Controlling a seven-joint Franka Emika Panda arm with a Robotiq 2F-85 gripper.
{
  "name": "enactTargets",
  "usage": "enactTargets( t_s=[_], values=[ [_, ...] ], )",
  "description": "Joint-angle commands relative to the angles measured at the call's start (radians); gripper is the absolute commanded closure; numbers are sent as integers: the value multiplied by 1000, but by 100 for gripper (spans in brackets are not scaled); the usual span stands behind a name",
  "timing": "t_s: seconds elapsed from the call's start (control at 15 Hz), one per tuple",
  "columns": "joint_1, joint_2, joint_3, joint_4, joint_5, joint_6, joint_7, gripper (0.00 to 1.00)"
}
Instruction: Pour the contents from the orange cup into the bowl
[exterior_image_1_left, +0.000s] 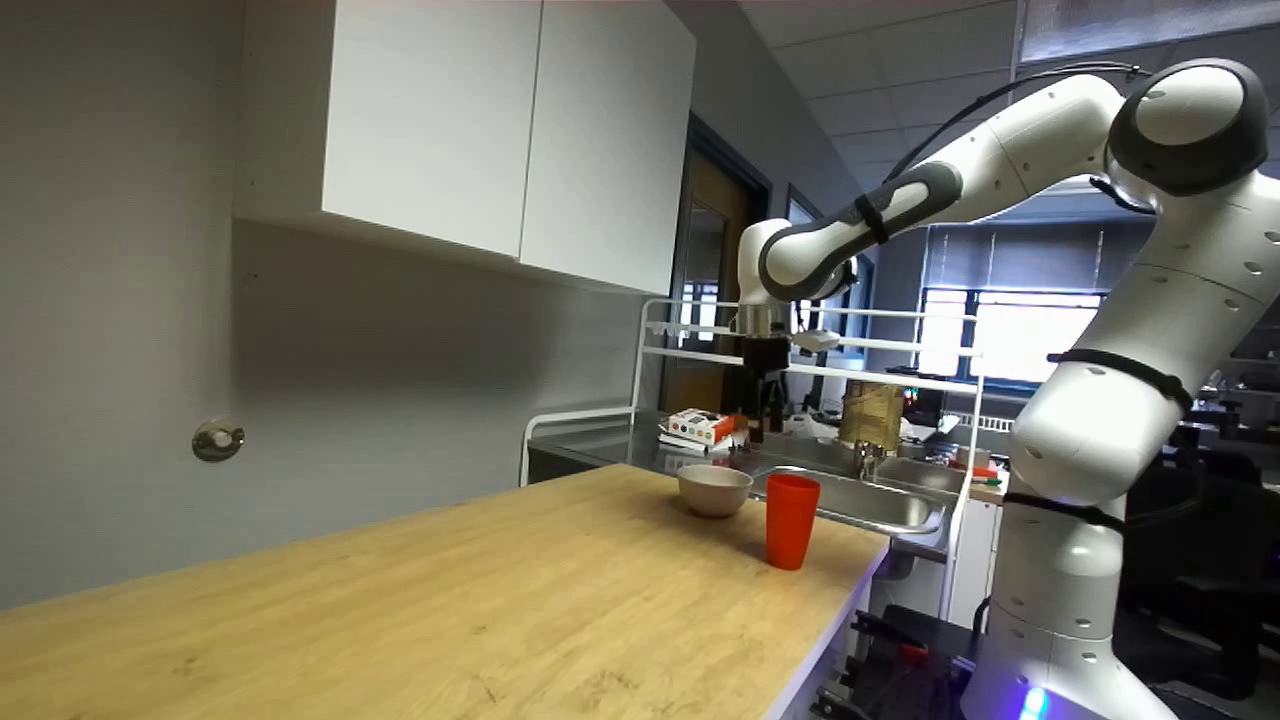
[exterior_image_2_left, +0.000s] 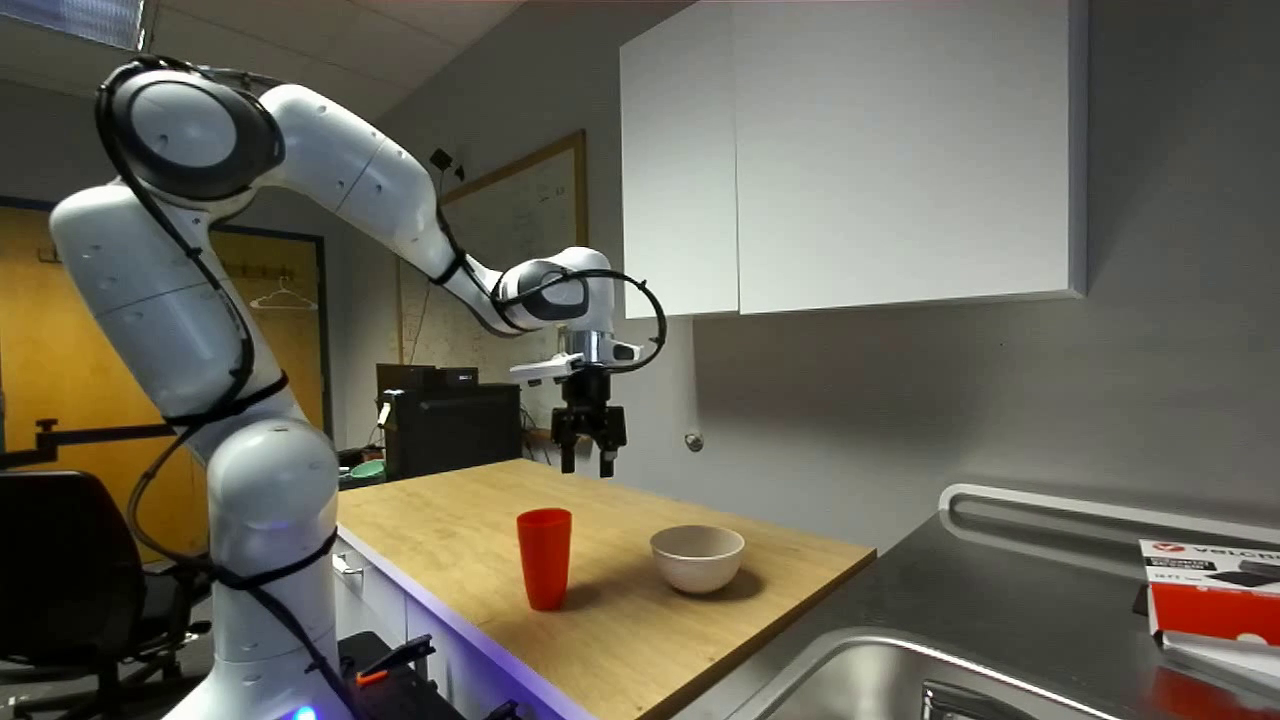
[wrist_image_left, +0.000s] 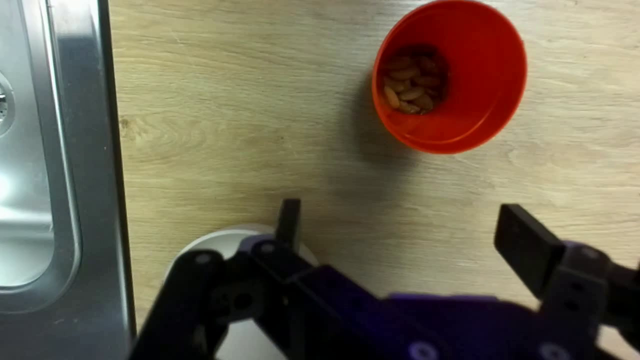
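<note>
The orange cup stands upright on the wooden table in both exterior views (exterior_image_1_left: 791, 525) (exterior_image_2_left: 546, 560). In the wrist view the cup (wrist_image_left: 492, 75) is at the upper right, and several brown almond-like pieces (wrist_image_left: 415, 82) lie in its bottom. The pale bowl sits beside the cup in both exterior views (exterior_image_1_left: 713, 490) (exterior_image_2_left: 697, 562). In the wrist view the bowl (wrist_image_left: 217, 245) is at the lower left, mostly hidden behind a finger. My gripper (exterior_image_2_left: 588, 470) is open and empty, pointing down, well above the table. It also shows in an exterior view (exterior_image_1_left: 766, 425) and in the wrist view (wrist_image_left: 400, 206).
A metal sink (exterior_image_2_left: 850, 640) and dark counter (exterior_image_2_left: 1000, 560) adjoin the table's end near the bowl. A red and white box (exterior_image_1_left: 700, 427) lies on that counter. White wall cabinets (exterior_image_2_left: 880, 150) hang above the table. A white rack (exterior_image_1_left: 640, 370) frames the sink area.
</note>
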Motion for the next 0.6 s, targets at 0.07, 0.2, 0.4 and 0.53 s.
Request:
enactTargets(
  t_s=[0.07, 0.2, 0.4, 0.53],
  values=[
    [26, -14, -6, -9, 58, -67, -9, 0],
    [35, -13, -6, -5, 84, -106, -9, 0],
    [45, -9, -3, 0, 118, -157, -9, 0],
    [53, 16, -7, 15, 143, -193, -19, 0]
  ],
)
